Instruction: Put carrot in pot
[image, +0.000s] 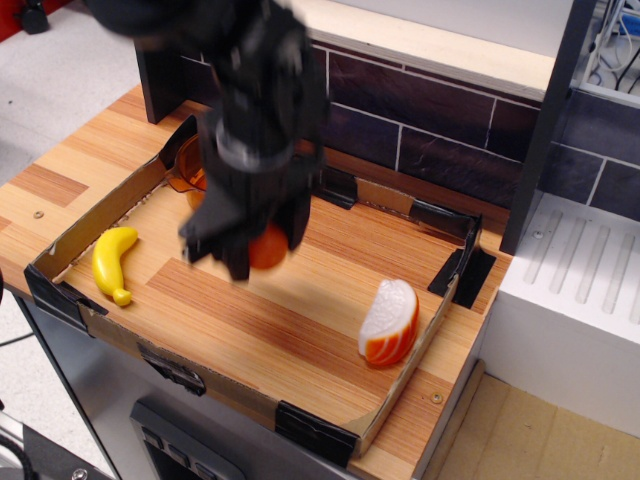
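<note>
I see the carrot (268, 247) pinched between the dark fingers of my end effector (262, 245), held off the surface (300, 330); the arm is motion-blurred. The pot (192, 168) sits just behind and to the left, mostly hidden by the arm, in the tray's far left corner. A banana (112, 262) lies near the left wall, and a striped slice (389, 322) stands well apart on the right.

Banana (113, 262) left, claw (262, 245) with carrot (267, 247) centre, pot (194, 172) behind, slice (389, 322) right
</note>
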